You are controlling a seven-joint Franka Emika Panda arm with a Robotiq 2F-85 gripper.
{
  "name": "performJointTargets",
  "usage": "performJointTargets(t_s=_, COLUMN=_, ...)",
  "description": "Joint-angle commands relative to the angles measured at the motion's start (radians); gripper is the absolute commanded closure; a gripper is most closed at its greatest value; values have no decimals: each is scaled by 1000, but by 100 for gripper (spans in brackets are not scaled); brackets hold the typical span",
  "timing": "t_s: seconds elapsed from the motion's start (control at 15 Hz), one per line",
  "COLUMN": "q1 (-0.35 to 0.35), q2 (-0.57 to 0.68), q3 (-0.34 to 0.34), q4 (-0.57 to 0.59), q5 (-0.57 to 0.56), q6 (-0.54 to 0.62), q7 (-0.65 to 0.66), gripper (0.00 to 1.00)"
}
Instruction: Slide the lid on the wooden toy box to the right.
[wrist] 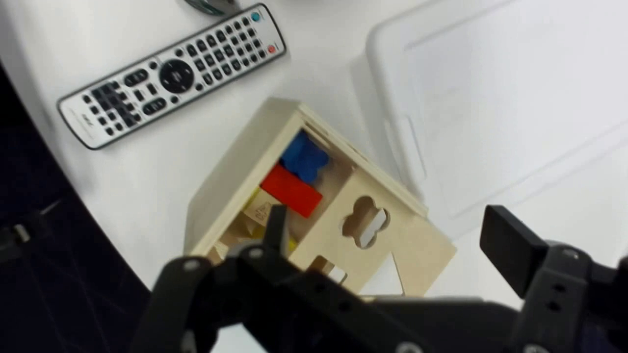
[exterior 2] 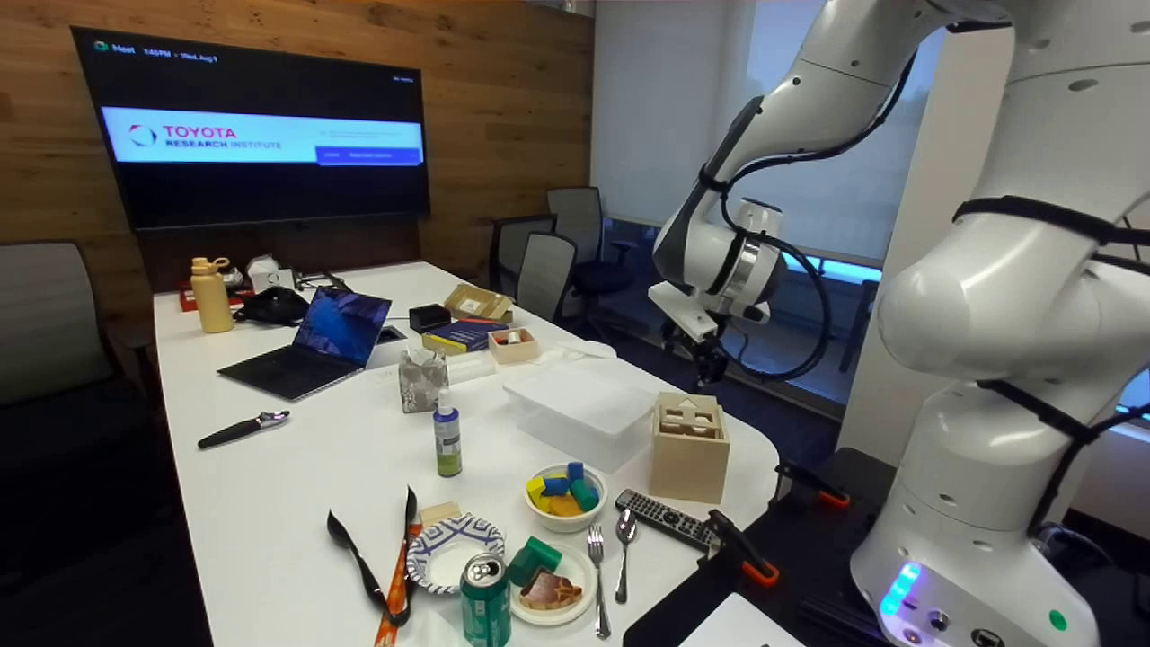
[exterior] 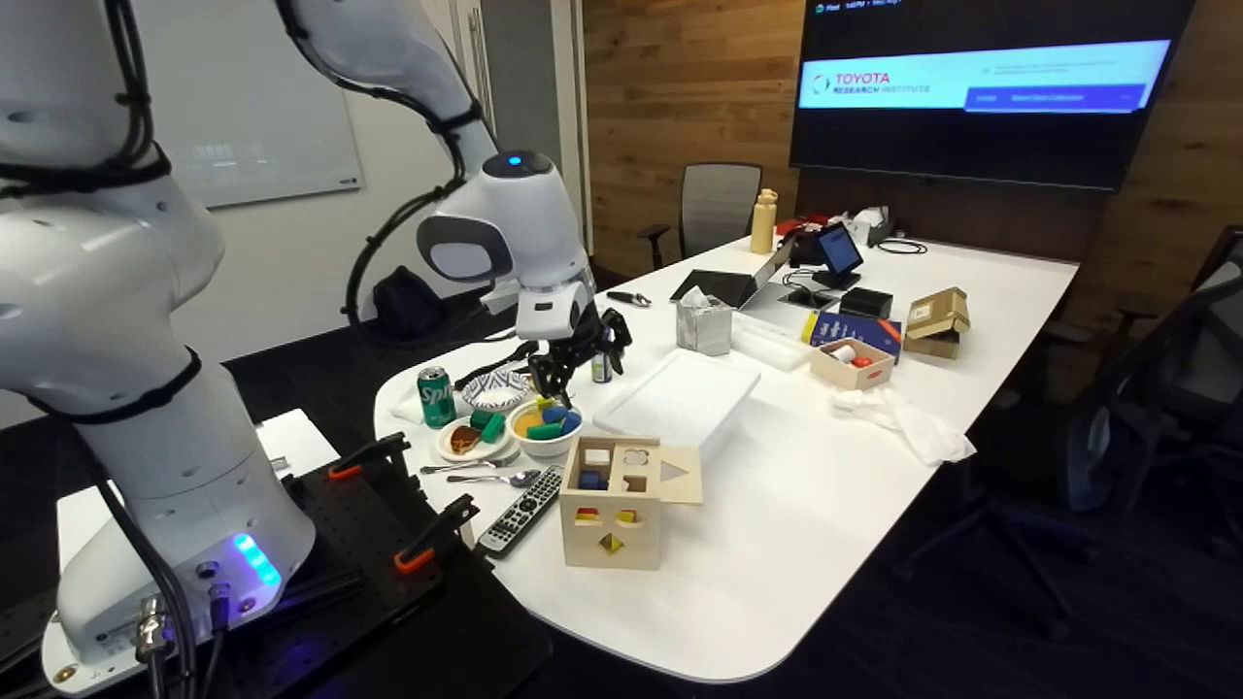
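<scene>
The pale wooden toy box (exterior: 636, 544) stands near the table's rounded end, and it also shows in an exterior view (exterior 2: 687, 472) and the wrist view (wrist: 230, 169). Its lid (exterior: 688, 485) is slid partly off, so one end sticks out past the box wall. In the wrist view the lid (wrist: 414, 247) shows clover, triangle and partly hidden holes. Blue, red and yellow blocks show in the uncovered part. My gripper (wrist: 395, 239) is open and empty above the box. One finger overlaps the opening and the other lies beyond the lid's outer edge. It also shows in both exterior views (exterior: 585, 357) (exterior 2: 694, 358).
A white lidded container (exterior: 680, 393) stands close beside the box. A remote (wrist: 171, 76) lies on the other side. A bowl of blocks (exterior 2: 536, 514), a plate, cutlery, a green can (exterior 2: 485, 602) and a spray bottle (exterior 2: 447, 440) stand nearby.
</scene>
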Motion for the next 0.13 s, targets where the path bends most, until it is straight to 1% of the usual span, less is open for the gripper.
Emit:
performJointTargets(t_s=0.0, q1=29, q2=-222, q3=9, q4=-96, q5=-177, q6=-233, q7=64, gripper=0)
performJointTargets(t_s=0.07, q1=-1, q2=-205, q3=20, q4=-45, q5=-294, q6=-297, q7=108, gripper=0)
